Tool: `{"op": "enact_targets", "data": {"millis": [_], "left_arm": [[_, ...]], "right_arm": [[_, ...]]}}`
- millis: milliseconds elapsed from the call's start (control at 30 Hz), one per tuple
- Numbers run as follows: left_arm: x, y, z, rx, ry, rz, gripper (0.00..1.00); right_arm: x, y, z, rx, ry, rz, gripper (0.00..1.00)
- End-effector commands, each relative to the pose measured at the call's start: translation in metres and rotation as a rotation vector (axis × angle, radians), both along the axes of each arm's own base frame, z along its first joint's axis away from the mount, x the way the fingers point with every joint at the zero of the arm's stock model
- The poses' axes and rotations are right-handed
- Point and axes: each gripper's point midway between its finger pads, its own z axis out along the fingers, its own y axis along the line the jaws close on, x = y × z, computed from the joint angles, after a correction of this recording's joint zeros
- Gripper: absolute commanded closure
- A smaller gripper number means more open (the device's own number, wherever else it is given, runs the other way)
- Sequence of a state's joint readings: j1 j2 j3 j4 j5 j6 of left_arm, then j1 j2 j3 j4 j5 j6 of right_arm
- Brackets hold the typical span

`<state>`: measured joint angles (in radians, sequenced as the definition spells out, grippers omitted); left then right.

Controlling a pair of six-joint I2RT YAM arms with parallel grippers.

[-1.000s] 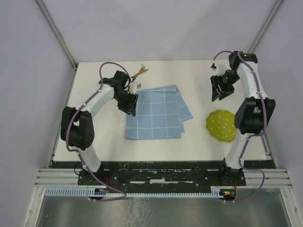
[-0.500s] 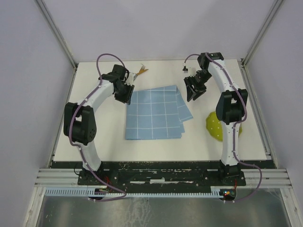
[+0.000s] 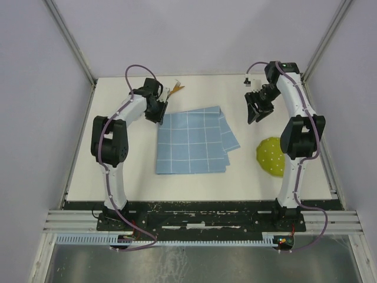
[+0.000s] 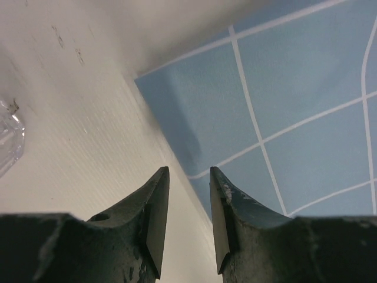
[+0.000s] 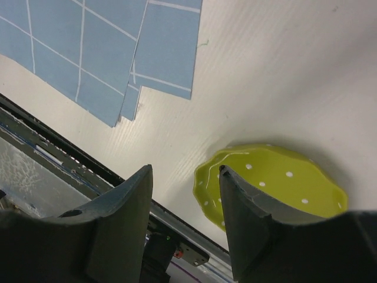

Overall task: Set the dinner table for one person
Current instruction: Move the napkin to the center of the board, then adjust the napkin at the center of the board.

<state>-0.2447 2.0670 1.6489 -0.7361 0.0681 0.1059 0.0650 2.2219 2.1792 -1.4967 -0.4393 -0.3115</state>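
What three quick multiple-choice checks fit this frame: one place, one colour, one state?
1. Where is the plate relative to the cloth?
A. To its right, apart from it
B. On top of it
C. To its left

2. What colour is the plate?
A. Red
B. Yellow-green with white dots
C. Plain white

3. What state is the right gripper in?
A. Shut on the plate
B. Open, holding nothing
C. Shut on the cloth

Key:
1 A: the top view shows a gap between the two.
2 B: both the top and right wrist views show it.
3 B: the wrist view shows the jaws spread with nothing between them.
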Motion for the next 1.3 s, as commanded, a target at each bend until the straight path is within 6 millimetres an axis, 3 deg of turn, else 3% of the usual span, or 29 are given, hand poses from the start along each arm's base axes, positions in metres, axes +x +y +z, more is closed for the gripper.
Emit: {"op": "enact_targets", "data": {"millis": [0,200,367,700,1033,1133,1233,1267], "left_arm": [[0.035,-0.015,0.014,-0.057,-0.103,0.007,0.57],[0.041,-0.009,0.001,-0.010,-0.088,0.025,0.48],[0.039,-0.006,-0.010,0.007,-0.052,0.021,0.48],[0.039,-0.016,-0.021,-0.045,-0.015,0.031,0.49],[0.040,-0.031,-0.017,-0.125,-0.003,0.044,0.53],[0.043,-0.030,-0.015,-0.132,-0.015,0.047,0.64],[0.045,-0.031,-0.010,-0.146,-0.028,0.053,0.95],[0.046,-0.030,-0.008,-0.145,-0.030,0.056,0.97]], "right_arm": [[-0.015,-0.028,0.041,-0.014,-0.077,-0.027,0.42],[-0.035,-0.056,0.052,-0.026,-0.061,-0.068,0.41],[-0.040,-0.070,0.059,-0.041,-0.074,-0.107,0.41],[-0.045,-0.081,0.062,-0.060,-0.082,-0.158,0.41],[-0.051,-0.088,0.065,-0.084,-0.085,-0.175,0.41],[-0.052,-0.088,0.065,-0.083,-0.082,-0.184,0.42],[-0.052,-0.088,0.065,-0.086,-0.078,-0.191,0.42],[-0.052,-0.089,0.065,-0.088,-0.078,-0.192,0.42]]}}
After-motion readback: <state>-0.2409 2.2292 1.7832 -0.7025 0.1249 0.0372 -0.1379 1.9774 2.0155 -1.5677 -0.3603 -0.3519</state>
